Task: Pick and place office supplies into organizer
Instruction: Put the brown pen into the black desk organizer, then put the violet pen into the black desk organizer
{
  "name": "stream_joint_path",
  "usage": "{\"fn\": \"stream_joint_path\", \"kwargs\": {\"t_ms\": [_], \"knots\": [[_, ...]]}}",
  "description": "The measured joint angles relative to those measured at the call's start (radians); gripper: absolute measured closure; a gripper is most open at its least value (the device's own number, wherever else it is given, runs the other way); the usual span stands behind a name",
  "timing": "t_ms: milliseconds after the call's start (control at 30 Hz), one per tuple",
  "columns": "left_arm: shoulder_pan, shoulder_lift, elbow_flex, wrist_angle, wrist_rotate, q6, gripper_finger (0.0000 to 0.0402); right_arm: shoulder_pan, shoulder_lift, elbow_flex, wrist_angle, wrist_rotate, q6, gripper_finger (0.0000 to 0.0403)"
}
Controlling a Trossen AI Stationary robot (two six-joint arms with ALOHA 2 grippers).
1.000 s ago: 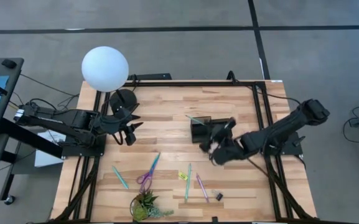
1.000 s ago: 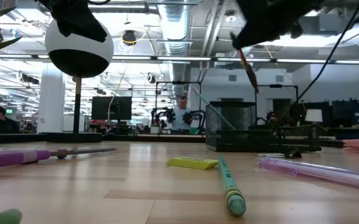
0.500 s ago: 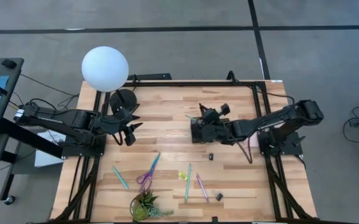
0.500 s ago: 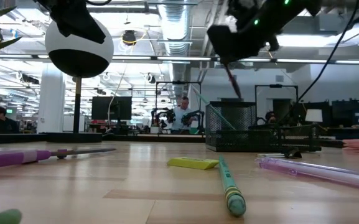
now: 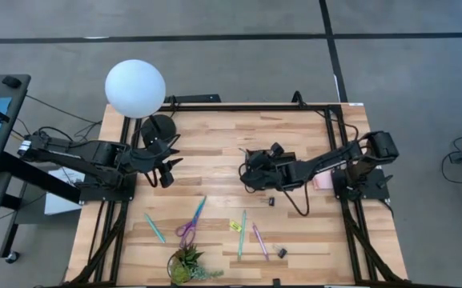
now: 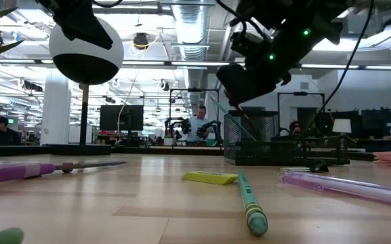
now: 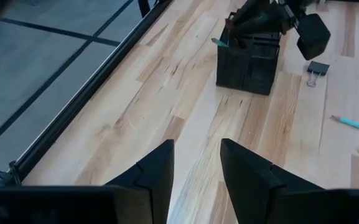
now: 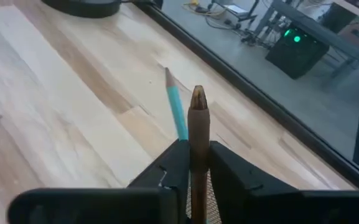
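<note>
Organizer (image 5: 260, 166): black mesh, mid-table, a teal pencil (image 8: 178, 109) standing in it.
Right hand (image 5: 251, 162): over the organizer, opening to let go of a brown pencil (image 8: 197, 118) held point-up.
Left hand (image 7: 196, 163): released, raised over the table (image 5: 214, 136) near the lamp base (image 5: 159, 126).
Loose supplies: scissors (image 5: 190, 222), pens and clips along the front.

Right gripper (image 5: 251, 170) above organizer (image 7: 247, 59)
</note>
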Motion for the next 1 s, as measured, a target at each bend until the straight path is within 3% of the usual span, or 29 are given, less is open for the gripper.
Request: {"fn": "stream_joint_path", "kwargs": {"t_ms": [467,667,900,1000], "knots": [[0.000,0.000,0.000,-0.004,0.010,-0.016,0.0274,0.028,-0.011,0.024,-0.016,-0.002,-0.007,0.0238],[0.000,0.000,0.000,-0.038,0.033,-0.018,0.0274,0.136,-0.056,0.143,-0.125,-0.020,0.016,0.0239],[-0.006,0.001,0.000,-0.048,0.048,-0.016,0.0274,0.332,-0.067,0.198,-0.131,-0.218,0.288,0.0259],[-0.006,0.001,0.000,-0.051,0.048,-0.016,0.0274,0.428,-0.047,0.199,-0.118,-0.242,0.427,0.0273]]}}
